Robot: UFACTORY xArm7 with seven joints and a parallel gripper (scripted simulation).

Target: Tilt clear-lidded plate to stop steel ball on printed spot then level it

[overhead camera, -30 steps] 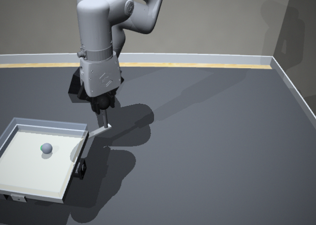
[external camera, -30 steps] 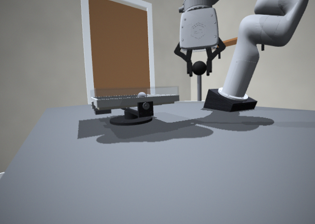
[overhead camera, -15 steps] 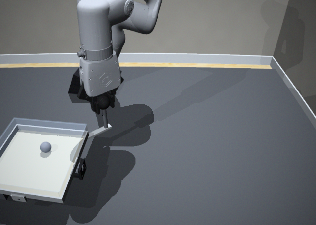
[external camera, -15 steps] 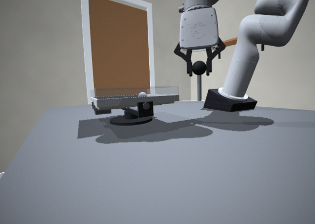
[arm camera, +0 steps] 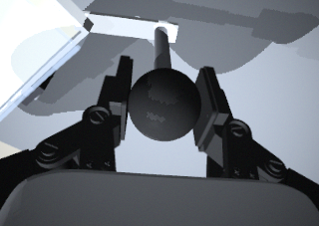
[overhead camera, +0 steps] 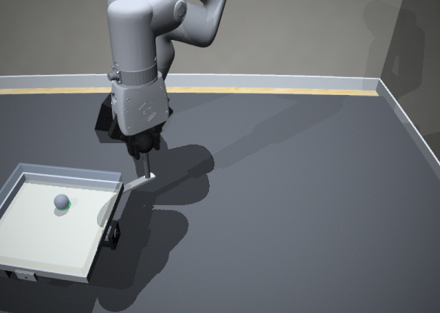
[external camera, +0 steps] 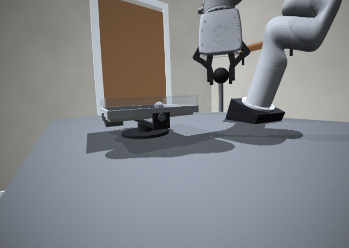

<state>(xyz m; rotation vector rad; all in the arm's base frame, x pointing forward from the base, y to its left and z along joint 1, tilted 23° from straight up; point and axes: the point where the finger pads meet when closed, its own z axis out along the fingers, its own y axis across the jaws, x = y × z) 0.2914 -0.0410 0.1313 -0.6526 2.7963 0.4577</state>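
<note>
The square white plate (overhead camera: 49, 224) with a clear lid sits on a dark pivot stand (external camera: 145, 131) at the table's front left. The steel ball (overhead camera: 61, 201) rests on the plate, covering most of the green printed spot (overhead camera: 67, 205); a thin green edge shows at its right. In the side view the plate (external camera: 149, 110) looks close to level. A grey stem (overhead camera: 145, 167) rises from a tab at the plate's far right corner and ends in a black knob (arm camera: 164, 104). My gripper (external camera: 220, 74) is shut on this knob, also seen from the top view (overhead camera: 144, 144).
The arm's black base (external camera: 254, 113) stands just behind the knob. A brown panel in a white frame (external camera: 131, 48) stands behind the plate. A low grey skirting (overhead camera: 408, 117) borders the room's walls.
</note>
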